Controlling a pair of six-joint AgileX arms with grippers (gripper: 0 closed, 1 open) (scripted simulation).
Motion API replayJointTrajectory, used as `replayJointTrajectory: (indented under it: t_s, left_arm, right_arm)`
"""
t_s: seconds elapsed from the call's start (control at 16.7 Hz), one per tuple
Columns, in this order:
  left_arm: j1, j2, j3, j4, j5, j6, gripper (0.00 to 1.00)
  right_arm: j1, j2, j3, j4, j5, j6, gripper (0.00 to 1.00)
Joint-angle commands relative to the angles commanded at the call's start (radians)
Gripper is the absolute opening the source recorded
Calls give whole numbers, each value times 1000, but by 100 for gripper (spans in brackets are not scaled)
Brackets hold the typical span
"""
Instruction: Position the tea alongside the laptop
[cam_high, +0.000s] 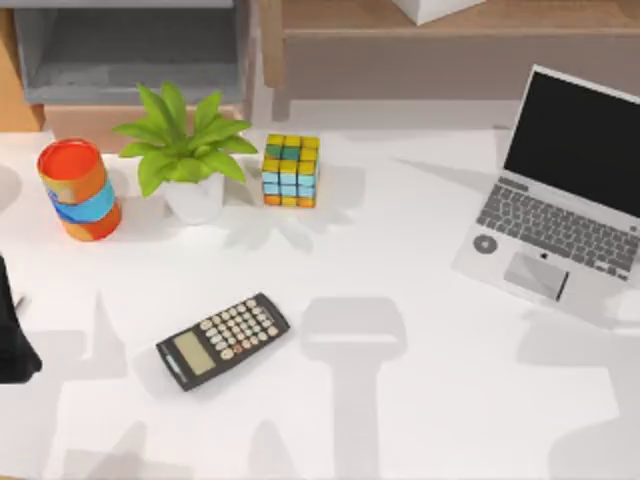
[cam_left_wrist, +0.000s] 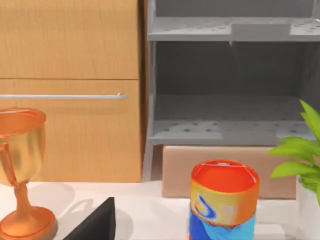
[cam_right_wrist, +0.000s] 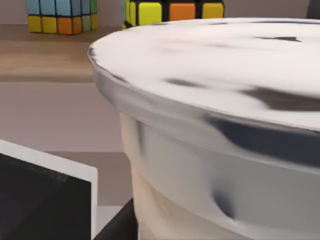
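tea (cam_right_wrist: 220, 130): clear plastic cup, white sealed lid with grey smears, beige liquid below; seen up close from the right wrist, beside the laptop's screen edge.
laptop (cam_high: 565, 190): silver-grey shell, black screen, grey keys; open at the table's right.
left arm (cam_high: 12, 335): dark, at the left edge.
jaws: right holds the tea; grip cannot be told on the left arm.

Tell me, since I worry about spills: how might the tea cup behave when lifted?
The tea looks clear-walled with beige liquid, so probably squashy under hard squeezing. Its white sealed lid should limit spilling. Liquid inside likely makes it fairly heavy.
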Motion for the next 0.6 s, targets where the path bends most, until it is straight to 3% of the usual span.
replayJointTrajectory:
  t_s: [0.6]
  left_arm:
    - [0,0,0,0,0,0,100]
  right_arm:
    - [5,113,15,144,-6,-3,0]
